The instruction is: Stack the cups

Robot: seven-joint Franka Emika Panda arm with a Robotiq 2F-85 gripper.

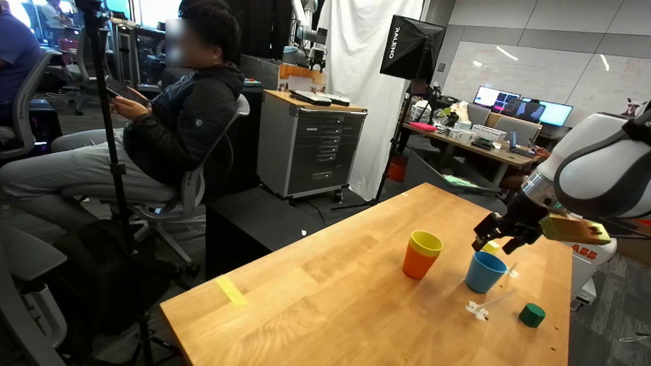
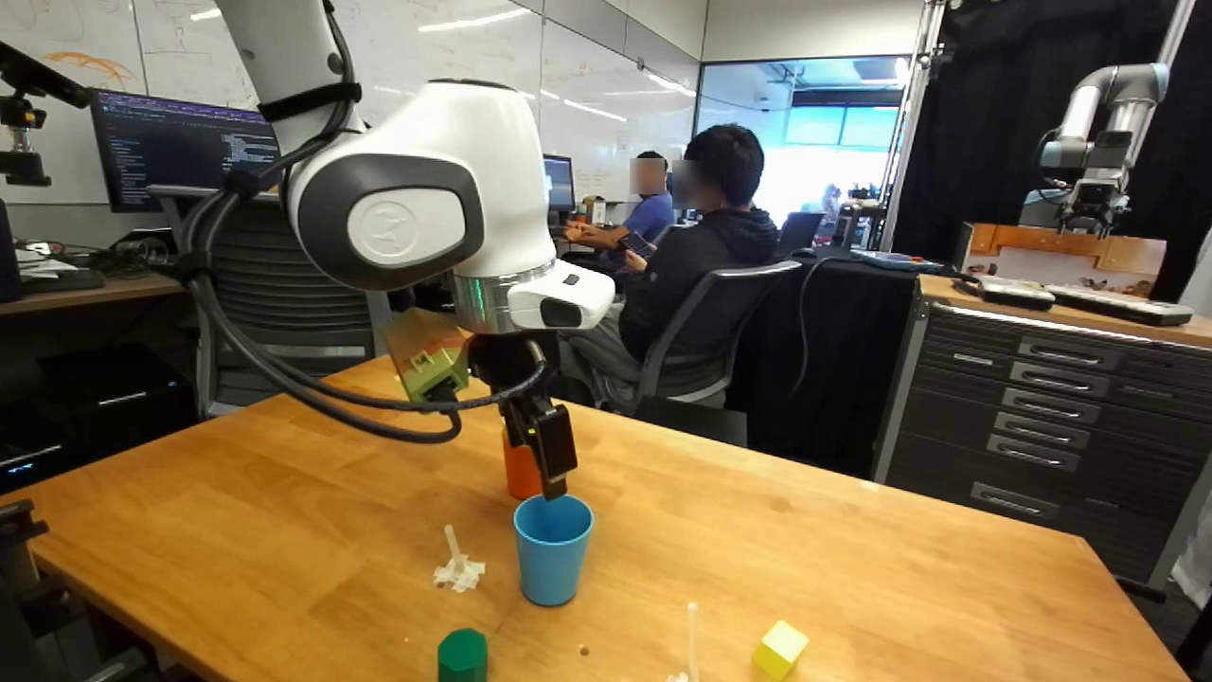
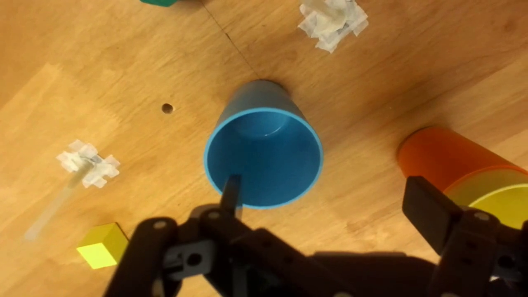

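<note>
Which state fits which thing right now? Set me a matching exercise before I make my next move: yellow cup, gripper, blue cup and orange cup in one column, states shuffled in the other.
Things
1. Yellow cup
2. Gripper
3. Blue cup
4. Orange cup

States
A. Upright on the table, not stacked
B. Has another cup sitting inside it
C. Jaws spread, gripping nothing
D. Nested in another cup, rim showing above

Pairs: 1-D, 2-C, 3-A, 4-B

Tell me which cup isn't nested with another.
The blue cup. It stands upright on its own, whereas the yellow cup sits inside the orange cup.
</note>
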